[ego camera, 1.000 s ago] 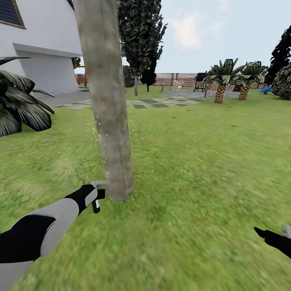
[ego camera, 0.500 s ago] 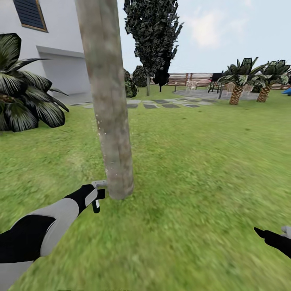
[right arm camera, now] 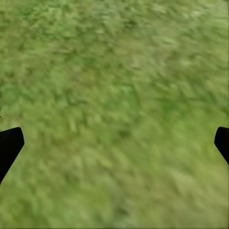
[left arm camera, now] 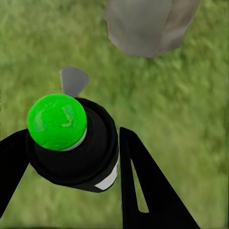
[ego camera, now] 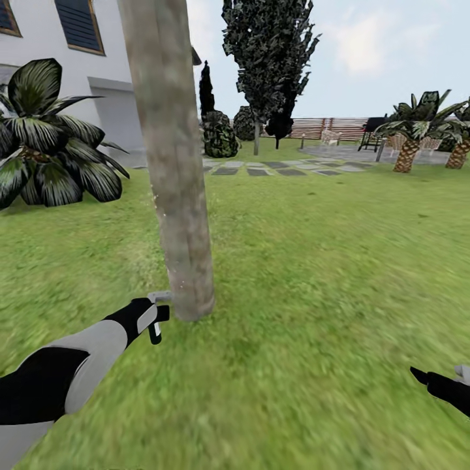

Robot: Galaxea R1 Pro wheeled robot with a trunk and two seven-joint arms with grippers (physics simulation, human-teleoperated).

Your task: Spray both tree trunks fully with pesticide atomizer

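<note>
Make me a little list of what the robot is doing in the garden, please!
place: green grass lawn
left gripper: shut on the small dark pistol-shaped sprayer with a green cap
sprayer nozzle: pointing at the base of the thick pale grey-brown tree trunk
trunk: a few whitish speckles low on it
right gripper: open, over bare grass

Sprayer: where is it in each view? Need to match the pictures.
Head view: sprayer at lower left, in the left end effector, beside the tree trunk base.
Left wrist view: sprayer at lower left, green cap toward the camera.
Right wrist view: not in it, just grass.
Shared landmark: the trunk.
</note>
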